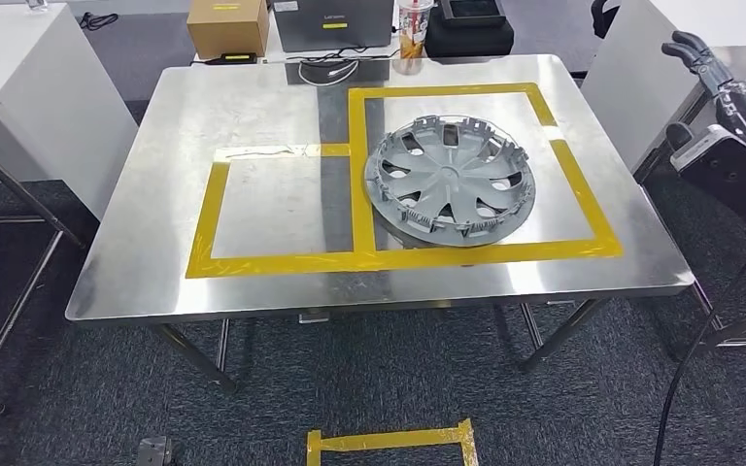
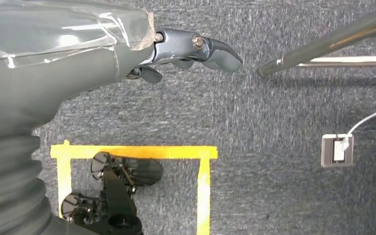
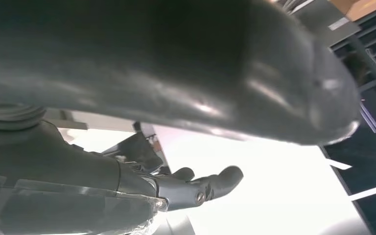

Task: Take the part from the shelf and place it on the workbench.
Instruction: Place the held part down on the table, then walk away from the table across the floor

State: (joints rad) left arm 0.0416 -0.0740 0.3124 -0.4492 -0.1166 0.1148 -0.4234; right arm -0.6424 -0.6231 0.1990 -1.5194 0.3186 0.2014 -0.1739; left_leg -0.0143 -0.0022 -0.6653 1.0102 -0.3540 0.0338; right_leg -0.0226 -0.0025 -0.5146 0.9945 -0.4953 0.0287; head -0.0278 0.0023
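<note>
The part, a grey wheel cover [image 1: 450, 180], lies flat on the steel workbench [image 1: 204, 107]. It sits inside the right-hand rectangle of yellow tape [image 1: 583, 199], with its left rim over the dividing strip. My right hand [image 1: 733, 92] is raised beyond the bench's right edge, well clear of the cover, its dark fingers [image 3: 210, 183] stretched out and holding nothing. My left hand [image 2: 196, 49] hangs over the carpet with its fingers loosely extended and nothing in them.
Along the bench's far edge stand a cardboard box [image 1: 228, 27], a grey case [image 1: 335, 21], a cup [image 1: 414, 34] and a black case [image 1: 468, 27]. A white cabinet [image 1: 19, 87] flanks the left. Yellow floor tape [image 2: 132, 152], a metal leg [image 2: 323, 44] and a floor socket [image 2: 337, 150] lie below.
</note>
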